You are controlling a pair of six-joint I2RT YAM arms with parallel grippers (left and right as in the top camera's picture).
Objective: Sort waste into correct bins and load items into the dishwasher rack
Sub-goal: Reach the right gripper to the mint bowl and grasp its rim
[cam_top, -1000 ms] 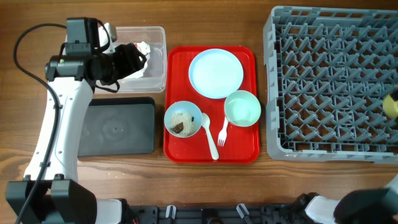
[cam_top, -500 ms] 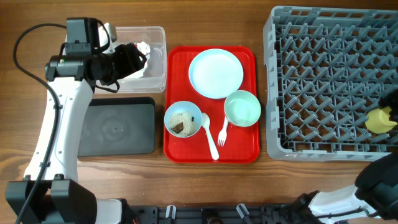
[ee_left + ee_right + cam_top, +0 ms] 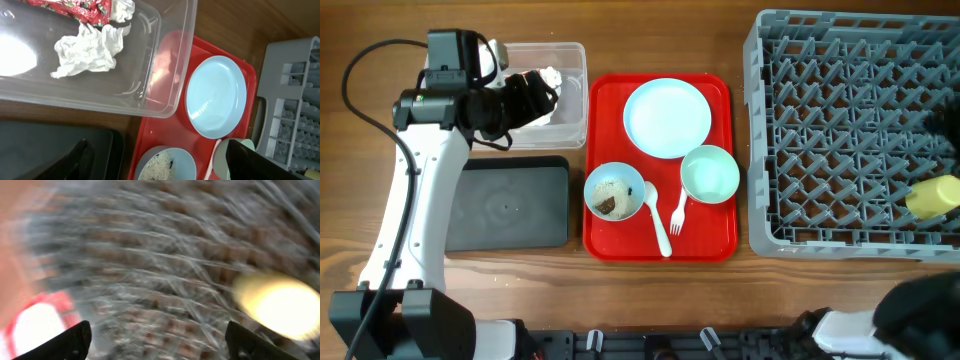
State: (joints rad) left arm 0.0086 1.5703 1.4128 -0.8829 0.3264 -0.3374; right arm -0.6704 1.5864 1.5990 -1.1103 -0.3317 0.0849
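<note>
The red wrapper and white tissue lie in the clear tub. My left gripper hovers over that tub, open and empty. The black tray lies below it. The light blue plate, mint bowl, light blue bowl with rice and brown bits, white spoon and fork rest on the red tray. The yellow cup lies in the grey rack. My right gripper is open above the rack, its view blurred, with the cup to its right.
The rack fills the right side, its left wall close to the red tray. The left arm's white link and cable cross the black tray's left end. The right arm shows as a blur at the lower right corner.
The yellow cup came in over the rack's right side and now lies there free. The right arm is moving fast and has let go. The left arm has not moved.
</note>
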